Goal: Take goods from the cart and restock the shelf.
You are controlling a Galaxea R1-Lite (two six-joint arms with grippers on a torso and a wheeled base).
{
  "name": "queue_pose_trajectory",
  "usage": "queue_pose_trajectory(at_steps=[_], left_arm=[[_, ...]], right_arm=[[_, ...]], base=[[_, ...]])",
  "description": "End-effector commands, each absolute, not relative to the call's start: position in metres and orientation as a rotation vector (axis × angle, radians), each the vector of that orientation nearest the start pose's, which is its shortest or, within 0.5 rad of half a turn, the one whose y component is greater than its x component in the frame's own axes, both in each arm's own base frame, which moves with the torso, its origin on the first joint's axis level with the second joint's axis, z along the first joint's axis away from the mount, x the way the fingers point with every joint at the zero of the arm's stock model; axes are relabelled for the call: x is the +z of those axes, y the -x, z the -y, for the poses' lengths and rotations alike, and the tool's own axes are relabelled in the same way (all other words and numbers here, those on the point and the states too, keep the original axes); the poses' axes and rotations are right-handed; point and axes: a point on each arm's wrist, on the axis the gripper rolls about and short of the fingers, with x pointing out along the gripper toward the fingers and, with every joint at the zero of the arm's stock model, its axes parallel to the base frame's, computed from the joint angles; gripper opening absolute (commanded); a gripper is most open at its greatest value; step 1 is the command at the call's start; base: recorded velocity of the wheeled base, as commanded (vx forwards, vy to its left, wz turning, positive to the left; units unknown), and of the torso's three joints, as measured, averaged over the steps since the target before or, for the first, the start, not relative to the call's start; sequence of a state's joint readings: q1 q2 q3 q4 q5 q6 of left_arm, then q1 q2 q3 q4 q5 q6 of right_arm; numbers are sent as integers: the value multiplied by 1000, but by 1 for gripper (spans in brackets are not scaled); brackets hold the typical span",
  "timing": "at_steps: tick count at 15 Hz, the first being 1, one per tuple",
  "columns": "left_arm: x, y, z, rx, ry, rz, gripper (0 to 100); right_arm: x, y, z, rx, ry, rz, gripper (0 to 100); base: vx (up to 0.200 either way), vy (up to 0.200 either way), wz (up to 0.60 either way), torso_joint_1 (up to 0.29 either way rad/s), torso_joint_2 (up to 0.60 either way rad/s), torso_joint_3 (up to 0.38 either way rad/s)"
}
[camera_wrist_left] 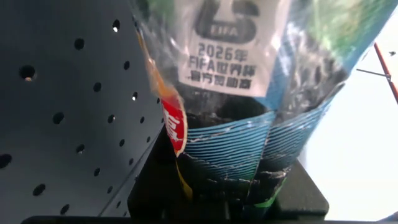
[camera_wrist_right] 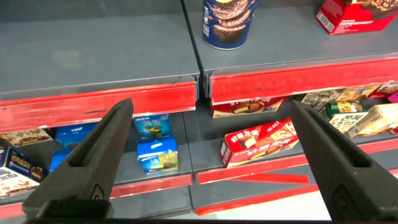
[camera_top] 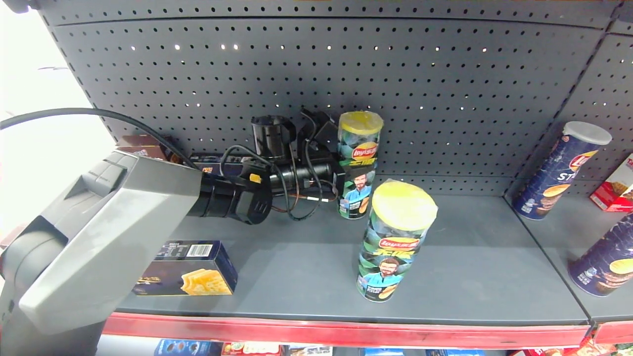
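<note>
Can (camera_top: 358, 163) upright at shelf (camera_top: 470, 257) back, pinched in L jaws, R jaws spread.

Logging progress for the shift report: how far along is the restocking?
Done: one yellow-lidded can stands upright near the shelf front. In hand: the left gripper is shut on a second can, upright by the pegboard. Left: releasing it, then more goods; the right gripper is open and holds nothing.

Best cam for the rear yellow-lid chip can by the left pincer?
Head view: the rear chip can stands whole, lid to base, on the shelf beside the left pincer. Left wrist view gives a close stretch of its wrapper. Right wrist view faces lower shelves.
</note>
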State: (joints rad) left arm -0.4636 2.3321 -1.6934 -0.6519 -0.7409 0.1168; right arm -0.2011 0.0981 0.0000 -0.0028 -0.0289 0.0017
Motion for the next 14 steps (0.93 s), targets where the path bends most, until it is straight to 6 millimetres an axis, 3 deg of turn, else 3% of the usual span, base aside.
queue_pose_trajectory(at_steps=[1,14], left_arm=[[172,-431,236,-1208,-104,82,0],[165,-431,243,-1221,-106,74,0]], right_arm=[[78,15,-2,-230,-10,-96,100],[78,15,-2,-230,-10,-96,100]], base=[[0,0,0,0,0,0],[0,0,0,0,0,0]])
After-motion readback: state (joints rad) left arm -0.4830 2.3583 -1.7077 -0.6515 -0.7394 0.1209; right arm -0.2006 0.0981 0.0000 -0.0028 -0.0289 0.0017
